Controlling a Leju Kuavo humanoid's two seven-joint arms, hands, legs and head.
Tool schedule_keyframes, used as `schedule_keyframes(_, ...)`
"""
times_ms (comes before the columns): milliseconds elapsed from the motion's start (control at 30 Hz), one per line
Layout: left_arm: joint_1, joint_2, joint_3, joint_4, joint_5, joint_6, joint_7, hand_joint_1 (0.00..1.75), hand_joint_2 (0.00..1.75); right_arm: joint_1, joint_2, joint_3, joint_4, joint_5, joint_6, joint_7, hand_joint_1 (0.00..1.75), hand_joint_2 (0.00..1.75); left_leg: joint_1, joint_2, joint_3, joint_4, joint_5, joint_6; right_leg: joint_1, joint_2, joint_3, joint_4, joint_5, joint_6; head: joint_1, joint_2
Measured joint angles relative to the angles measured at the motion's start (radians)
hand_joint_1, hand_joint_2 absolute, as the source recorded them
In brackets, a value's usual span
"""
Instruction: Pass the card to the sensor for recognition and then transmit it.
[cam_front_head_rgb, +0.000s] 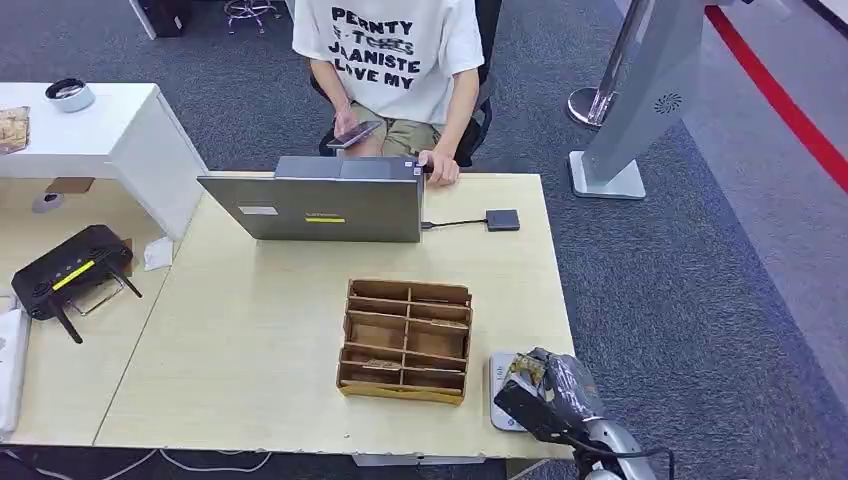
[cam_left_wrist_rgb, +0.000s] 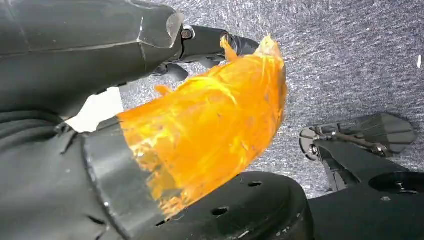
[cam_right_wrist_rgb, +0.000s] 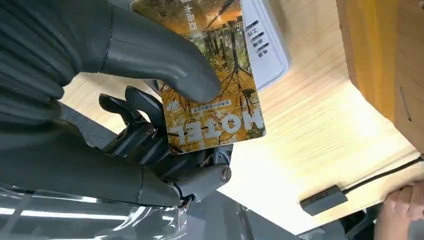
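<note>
1. Right hand (cam_right_wrist_rgb: 150, 100) pinching the card (cam_right_wrist_rgb: 215, 85) between thumb and fingers, just over the white sensor (cam_right_wrist_rgb: 265, 45) at the table's (cam_front_head_rgb: 250, 330) near right corner.
2. Beside the cardboard organizer (cam_front_head_rgb: 405, 340).
3. Left hand (cam_left_wrist_rgb: 100, 125): fingers' state cannot be told.

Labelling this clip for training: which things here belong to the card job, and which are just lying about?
Job:
hotel card
white sensor
right hand holding the card over the sensor

Lying about:
laptop
cardboard divider box
black router

Glossy card (cam_right_wrist_rgb: 215, 95), pale wood-grain table (cam_right_wrist_rgb: 310, 135)
</note>
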Motion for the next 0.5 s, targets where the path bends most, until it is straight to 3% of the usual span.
schedule_keyframes(500,0.0,0.0,0.009,0.0,-0.011,-0.003,0.001,0.0,0.0,-0.025,0.021,0.002,0.068,0.038,-0.014,0.013,1.75,1.75,0.0,0.001,0.007,0.0,0.0,0.0,0.0,0.001,0.007,0.0,0.0,0.0,0.0,0.0)
